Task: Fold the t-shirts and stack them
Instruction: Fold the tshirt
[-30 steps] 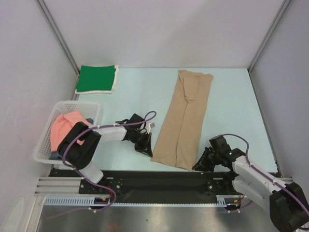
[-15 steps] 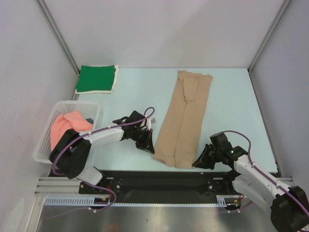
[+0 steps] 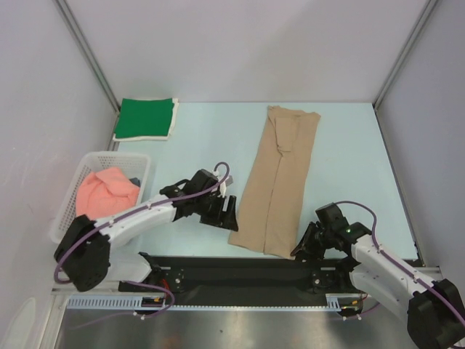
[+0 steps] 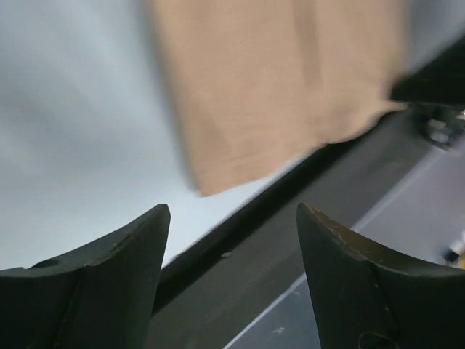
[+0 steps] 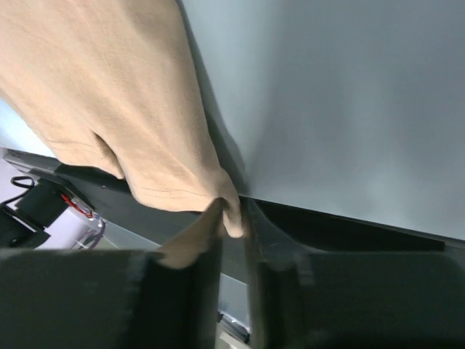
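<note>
- Nearest to us, the right hand (image 5: 232, 218) sits at the near edge of the table (image 3: 349, 160). Its fingers are drawn narrow, with the near-right corner of the tan t-shirt (image 3: 280, 174) pinched between them.
- From that wrist we see the cloth running up and away to the left of the fingertips, its hem reaching the dark front rail (image 3: 218, 269).
- Across the way, the left hand (image 3: 228, 212) stands wide and holds nothing. The shirt's near-left corner lies just ahead of it, clear of both fingers.
- The tan t-shirt lies flat as a long, narrow strip, stretching from between the two hands towards the far side of the table.
- To the left, the white basket (image 3: 138, 166) holds the bunched pink t-shirt (image 3: 105, 193).
- Farthest off, the green t-shirt (image 3: 145, 118) lies folded in the far-left corner, well apart from both hands.
</note>
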